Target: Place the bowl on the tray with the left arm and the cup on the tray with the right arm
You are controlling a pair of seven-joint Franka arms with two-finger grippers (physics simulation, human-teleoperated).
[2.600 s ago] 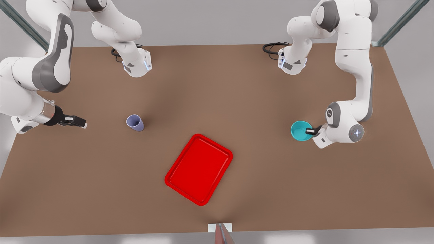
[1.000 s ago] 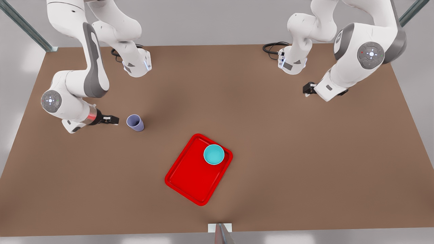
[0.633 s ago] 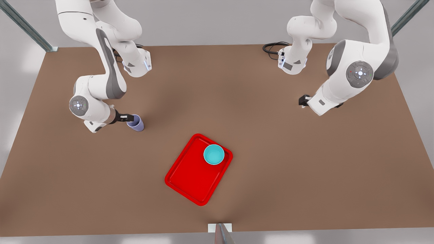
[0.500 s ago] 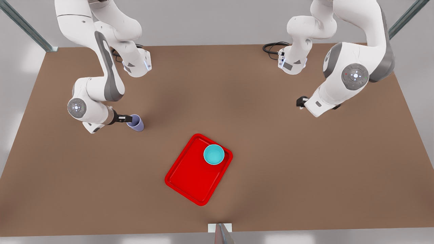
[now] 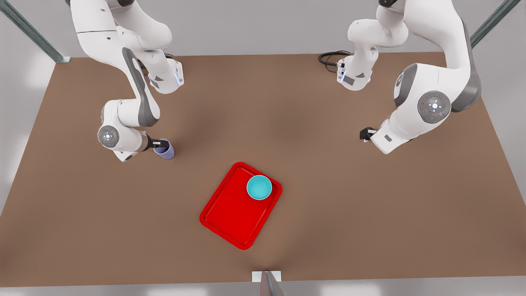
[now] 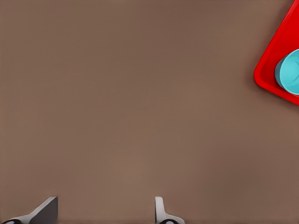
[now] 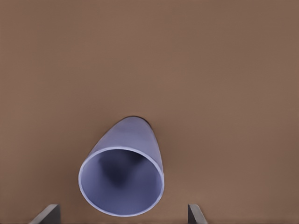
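On the front view's left, the right arm bent low, its right pincer [image 5: 160,143] spread apart at the rim of the upright cup [image 5: 165,149] on the worktop [image 5: 82,230]. The bowl [image 5: 259,187] sat in the tray [image 5: 230,213] corner. The left pincer [image 5: 364,134] hovered apart, empty, well right.

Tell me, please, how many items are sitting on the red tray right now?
1. The teal bowl sits in the tray corner nearest the front view's upper right. The lavender cup stands on the table, off the tray, at the right gripper.
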